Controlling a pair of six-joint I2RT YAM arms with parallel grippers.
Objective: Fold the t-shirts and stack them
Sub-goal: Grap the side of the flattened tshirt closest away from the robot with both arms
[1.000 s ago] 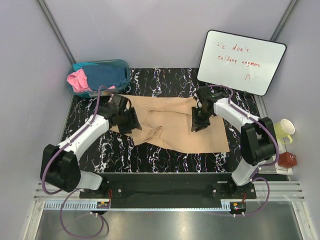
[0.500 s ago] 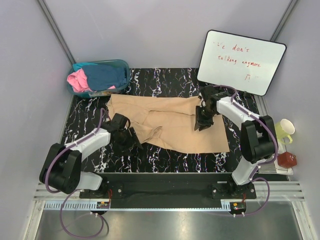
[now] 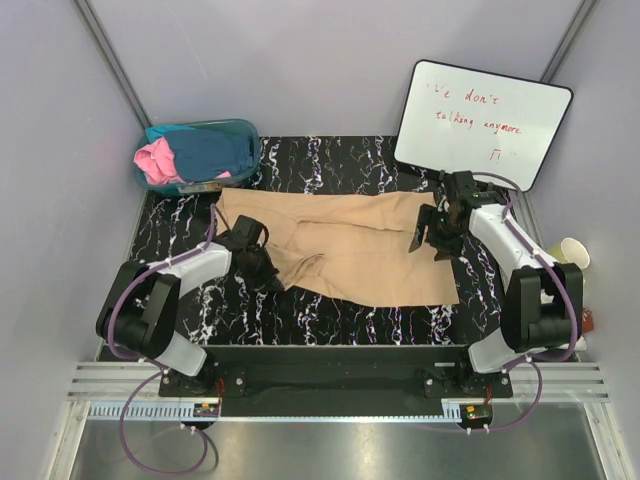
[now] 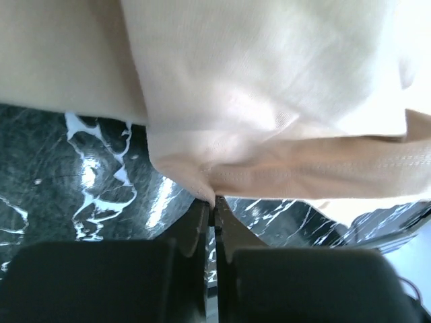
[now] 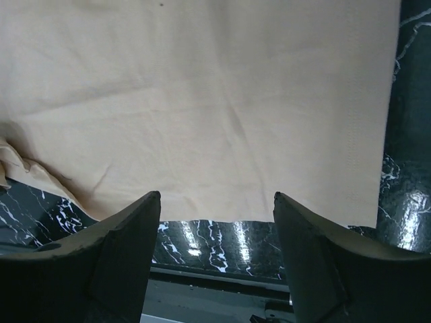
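A light tan t-shirt (image 3: 345, 250) lies spread across the middle of the black marble table (image 3: 340, 165). My left gripper (image 3: 268, 278) sits at the shirt's near-left edge, shut on a fold of tan hem (image 4: 202, 180) pinched at its fingertips (image 4: 214, 202). My right gripper (image 3: 432, 238) hovers at the shirt's right end, wide open with nothing between its fingers (image 5: 215, 202); below it lie flat tan cloth (image 5: 202, 101) and bare table. A pink t-shirt (image 3: 155, 160) and a dark teal t-shirt (image 3: 215, 150) are bundled in the tub at the back left.
The see-through teal tub (image 3: 245, 130) stands at the back-left corner. A whiteboard (image 3: 485, 120) leans at the back right. A pale yellow cup (image 3: 572, 252) sits off the table's right edge. The metal rail (image 3: 340, 410) runs along the near side.
My left gripper has gone from open to shut on the tan shirt's near-left edge. My right gripper opened wide and moved right to the shirt's end.
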